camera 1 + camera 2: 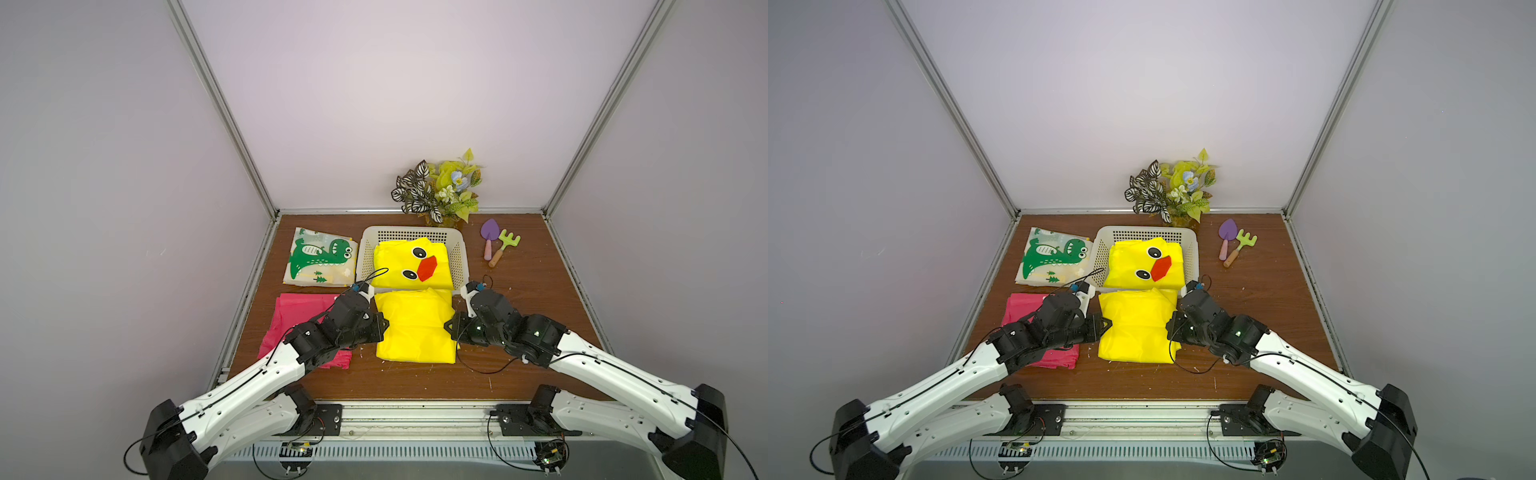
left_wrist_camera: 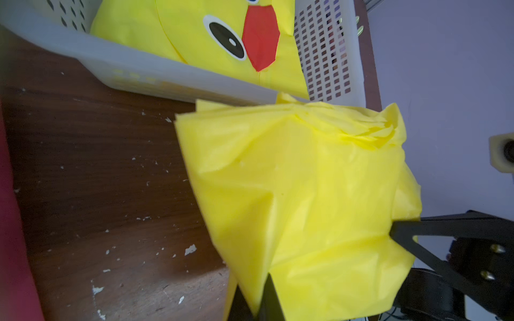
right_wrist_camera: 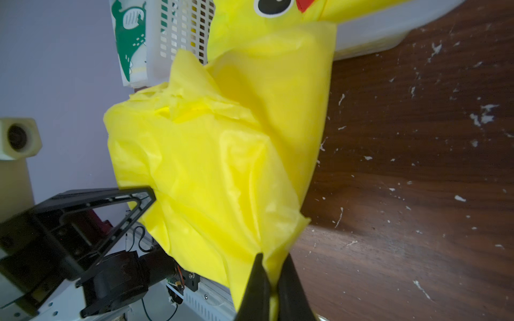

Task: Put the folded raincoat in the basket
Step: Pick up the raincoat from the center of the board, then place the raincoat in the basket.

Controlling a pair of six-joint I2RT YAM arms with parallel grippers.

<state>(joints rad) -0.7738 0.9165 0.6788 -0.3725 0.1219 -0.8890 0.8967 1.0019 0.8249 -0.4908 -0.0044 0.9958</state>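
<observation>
Pinching both side edges: left gripper (image 2: 254,300) has its fingers closed on the left edge of the folded raincoat (image 1: 415,328), and right gripper (image 3: 274,275) is clamped the same way on the right edge. Thin yellow film is squeezed between each pair of black fingertips.

Raincoat: plain bright yellow, glossy and crinkly, folded into a rough rectangle of several layers. The layered edges are loose and ruffled on the side toward the basket (image 1: 405,229). It is puckered where the fingers bite and bulges between the two grippers.

Position: over the brown table (image 1: 519,316), just in front of the basket's near rim, with its far edge at or touching that rim. Whether the underside clears the table cannot be told.

The basket is off-white with grid walls. It holds another yellow raincoat (image 1: 395,262) with a duck face — two black-and-white eyes and a red beak.

Prints: the folded sheet (image 1: 320,257) left of the basket carries a green dinosaur and small green trees. Below that lies a pink folded piece (image 1: 291,316).
</observation>
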